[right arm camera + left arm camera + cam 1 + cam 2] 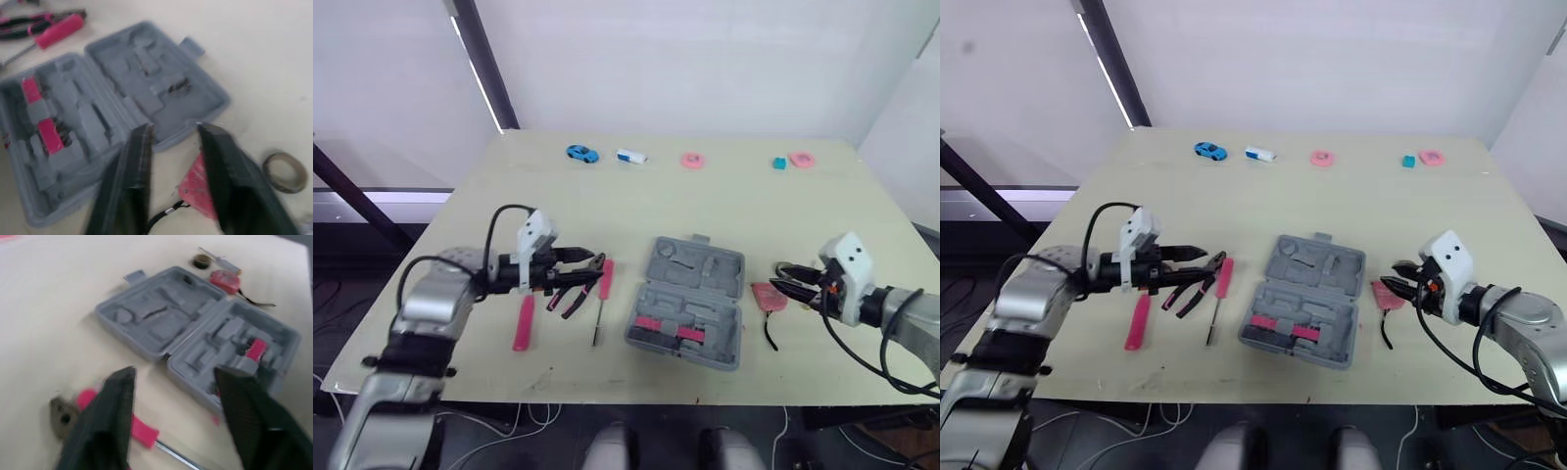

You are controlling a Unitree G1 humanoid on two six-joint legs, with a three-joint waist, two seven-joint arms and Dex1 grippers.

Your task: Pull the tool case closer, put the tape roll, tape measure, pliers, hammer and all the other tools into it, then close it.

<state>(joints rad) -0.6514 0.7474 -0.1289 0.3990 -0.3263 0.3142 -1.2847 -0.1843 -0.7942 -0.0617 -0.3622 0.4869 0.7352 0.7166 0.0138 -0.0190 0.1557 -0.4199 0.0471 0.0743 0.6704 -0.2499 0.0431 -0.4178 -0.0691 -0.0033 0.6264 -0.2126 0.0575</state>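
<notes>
Open case [685,304] mid-table. Left of it, screwdriver [604,284], pliers [576,294] and hammer [524,323] crowd together; narrow bare strip between screwdriver and case. Right: tape measure [769,297] just beside case. Table [607,211] behind case bare.

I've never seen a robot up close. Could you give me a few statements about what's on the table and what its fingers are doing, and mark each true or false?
1. The tool case lies open on the table. True.
2. The screwdriver is already packed in the case. False: it lies on the table, on the robot's left of the case.
3. The left fingers are shut on the pliers. False: they are open and hold nothing.
4. The pink tape measure lies on the table on the robot's right of the case, close by the right fingers. True.
5. A small blue toy car sits near the table's far edge. True.
</notes>
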